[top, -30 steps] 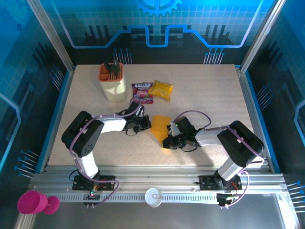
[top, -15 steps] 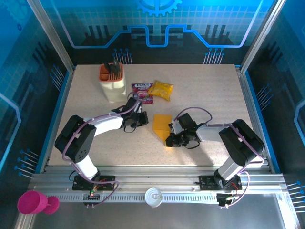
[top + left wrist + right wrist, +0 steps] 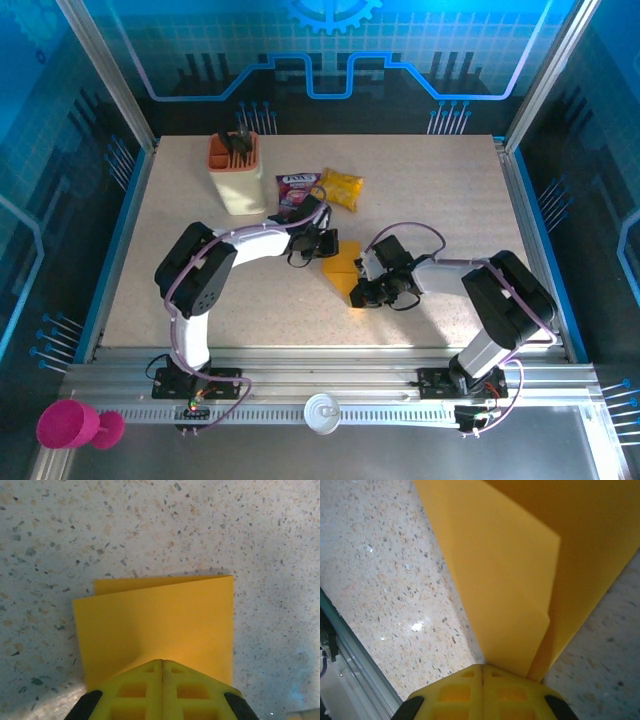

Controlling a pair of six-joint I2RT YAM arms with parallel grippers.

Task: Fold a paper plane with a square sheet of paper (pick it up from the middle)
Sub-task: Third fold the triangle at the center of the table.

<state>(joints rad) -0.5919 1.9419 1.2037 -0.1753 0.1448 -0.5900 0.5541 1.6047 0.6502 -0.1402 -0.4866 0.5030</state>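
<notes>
1. Out from the cream holder point(image 3: 238, 178), on the side toward the arm bases, the square sheet of paper point(image 3: 342, 268) lies on the open desk point(image 3: 450, 190). It is folded several times, partly on a slant, its two layers slightly out of line, and already tapers to a pointed nose.
2. The left end effector point(image 3: 322, 247), fingers shut together, moves above the sheet's edge nearer the holder. It is probably moving in to take hold of the paper.
3. The right end effector point(image 3: 362, 291), also closed, meets the edge farther from the holder, where one layer stands up off the desk. Whether paper is nipped between its fingers cannot be told. It is likely steering that flap.
4. A yellow snack bag point(image 3: 337, 188) and purple-red packet point(image 3: 298, 192) sit just beside the holder, apart from the sheet, which leaves it folding room.
</notes>
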